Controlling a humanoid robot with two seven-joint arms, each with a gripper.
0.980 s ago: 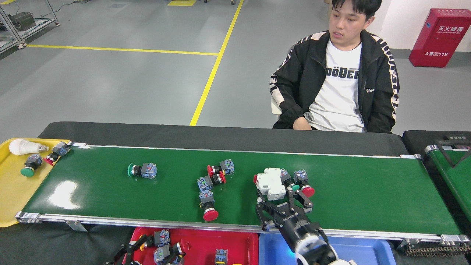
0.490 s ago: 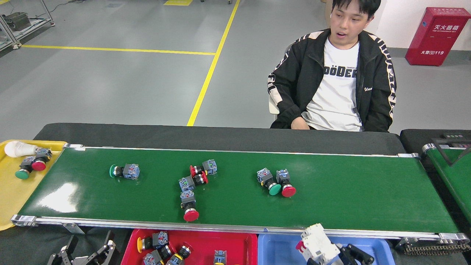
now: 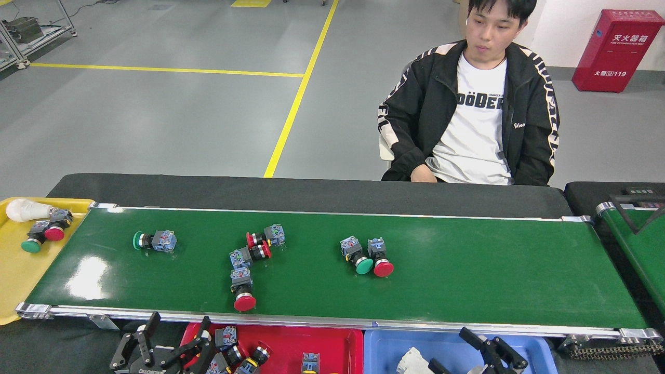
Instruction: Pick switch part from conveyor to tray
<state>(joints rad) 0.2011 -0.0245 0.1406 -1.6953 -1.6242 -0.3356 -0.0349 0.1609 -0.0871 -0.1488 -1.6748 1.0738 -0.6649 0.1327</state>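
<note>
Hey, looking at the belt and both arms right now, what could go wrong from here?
1. Three switches lie touching on the conveyor; grabbing one may knock the others.
2. The left pincer is open beside the red tray rim and might clip it.
3. The green-capped switch is near the yellow tray end and may run off unpicked.

A single view from the robot's head looks forward and down across the conveyor, which runs left to right at middle distance. Trays sit cut off at the near edge; open floor fills the far half.
</note>
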